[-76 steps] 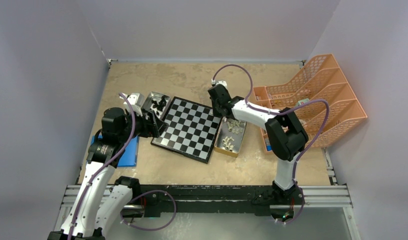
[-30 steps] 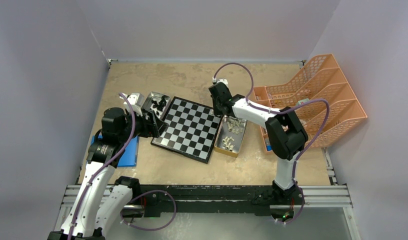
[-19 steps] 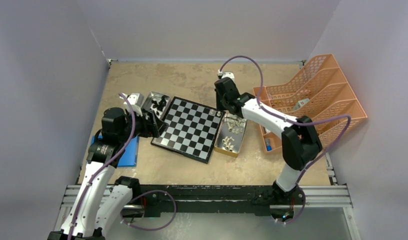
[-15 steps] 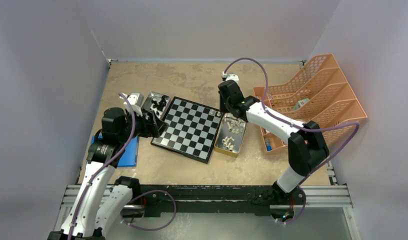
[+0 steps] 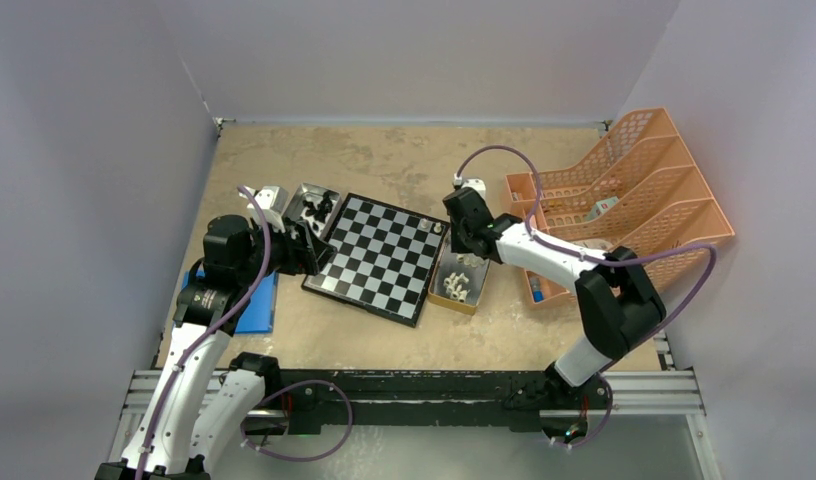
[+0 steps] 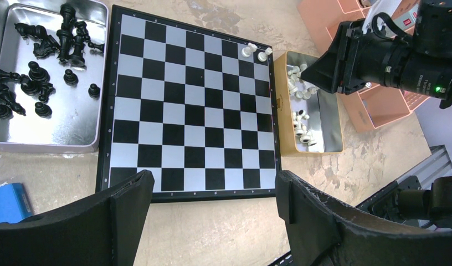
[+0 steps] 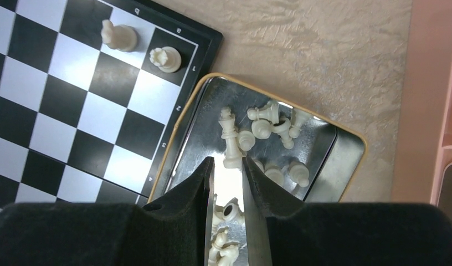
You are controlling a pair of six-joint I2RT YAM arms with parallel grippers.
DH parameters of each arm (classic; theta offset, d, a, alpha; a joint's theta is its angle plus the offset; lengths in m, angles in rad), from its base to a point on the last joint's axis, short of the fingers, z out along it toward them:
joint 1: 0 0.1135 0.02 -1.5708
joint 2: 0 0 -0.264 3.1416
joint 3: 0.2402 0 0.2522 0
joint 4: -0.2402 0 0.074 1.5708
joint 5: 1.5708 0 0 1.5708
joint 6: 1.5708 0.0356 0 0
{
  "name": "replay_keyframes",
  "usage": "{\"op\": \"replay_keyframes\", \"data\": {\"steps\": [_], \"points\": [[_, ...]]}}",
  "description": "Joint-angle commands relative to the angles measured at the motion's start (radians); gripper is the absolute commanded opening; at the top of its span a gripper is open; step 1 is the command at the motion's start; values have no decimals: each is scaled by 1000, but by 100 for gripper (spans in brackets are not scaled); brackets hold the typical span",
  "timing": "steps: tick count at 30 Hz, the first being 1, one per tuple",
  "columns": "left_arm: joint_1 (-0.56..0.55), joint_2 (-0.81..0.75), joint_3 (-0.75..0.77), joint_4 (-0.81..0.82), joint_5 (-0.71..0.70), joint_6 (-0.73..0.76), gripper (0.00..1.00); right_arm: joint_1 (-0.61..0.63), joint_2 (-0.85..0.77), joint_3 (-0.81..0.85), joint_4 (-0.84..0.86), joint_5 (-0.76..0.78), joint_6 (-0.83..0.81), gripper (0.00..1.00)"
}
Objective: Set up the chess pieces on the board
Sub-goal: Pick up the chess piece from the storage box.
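**A:** Board location?

**B:** The flat square chessboard with black and silvery-white checks and a thin black rim lies skewed on the tan mottled tabletop, between two trays. Two small cream-white chess pieces stand upright on neighbouring squares at its far right corner.

**A:** The other pieces?

**B:** Small black chess pieces lie jumbled in a rectangular silver metal tray just beside the board's left edge. Loose cream pieces sit in a rectangular gold-rimmed metal tray just beside the right edge, some upright and some tipped over.

**A:** Left gripper?

**B:** The left gripper hangs at the board's left side, near the silver tray. Its black fingers are spread wide with nothing between them.

**A:** Right gripper?

**B:** The right gripper points down over the gold-rimmed tray, fingers only a narrow slit apart. A tall cream piece with a cross top lies flat with its base right at the fingertips. I cannot tell whether it is pinched or merely lying beneath them.

**A:** Anything else on the table?

**B:** An orange plastic mesh file rack stands at the right edge. A flat blue object lies beneath the left arm.
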Motion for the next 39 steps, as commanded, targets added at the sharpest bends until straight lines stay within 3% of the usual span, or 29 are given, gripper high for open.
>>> {"op": "replay_keyframes", "data": {"steps": [1,22,28,39], "points": [[-4,-11,-5,30,-8,-2,81,-2,18,-11,34,-13,21,27],[-5,-8,-5,30,-8,-2,81,-1,141,-43,83,-5,8,26],[-5,-5,-5,30,-8,-2,81,-2,115,-45,80,-1,3,19],[-5,5,-6,35,1,0,80,-2,0,-59,57,23,10,17]]}}
